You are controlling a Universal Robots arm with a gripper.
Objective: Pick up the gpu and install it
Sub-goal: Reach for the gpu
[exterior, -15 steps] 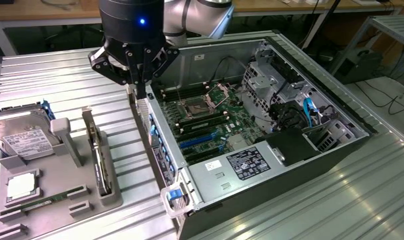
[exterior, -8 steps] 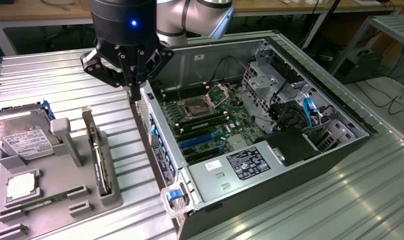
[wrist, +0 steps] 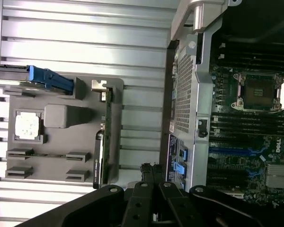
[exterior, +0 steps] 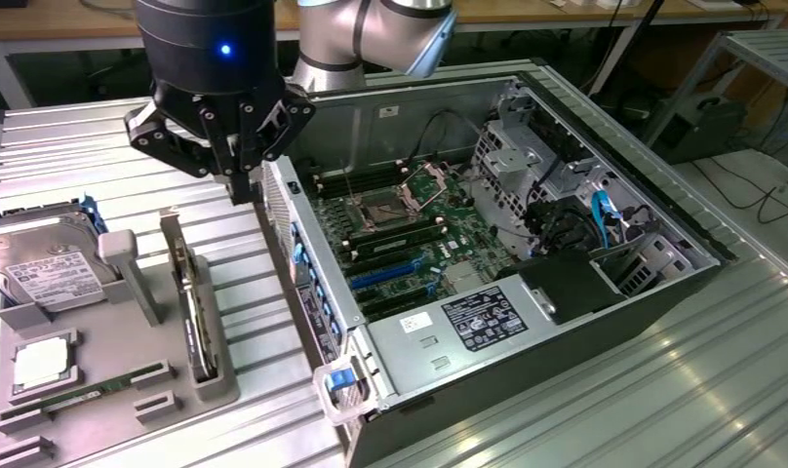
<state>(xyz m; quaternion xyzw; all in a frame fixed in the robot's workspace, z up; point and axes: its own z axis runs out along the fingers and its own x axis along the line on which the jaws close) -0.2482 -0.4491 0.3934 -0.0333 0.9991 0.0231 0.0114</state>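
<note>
One grey holder (exterior: 222, 386) carries the gpu (exterior: 195, 312) upright; the open case (exterior: 368, 122) shows its motherboard (exterior: 420, 244). Above their gap hangs the gripper (exterior: 245, 190), closed, empty.

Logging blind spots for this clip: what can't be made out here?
- gpu, both views: edge-on in its gray holder, fan face hidden.
- computer case, exterior view: shut end effector covers one corner.
- parts tray, exterior view: cut off by that view's bottom edge.
</note>
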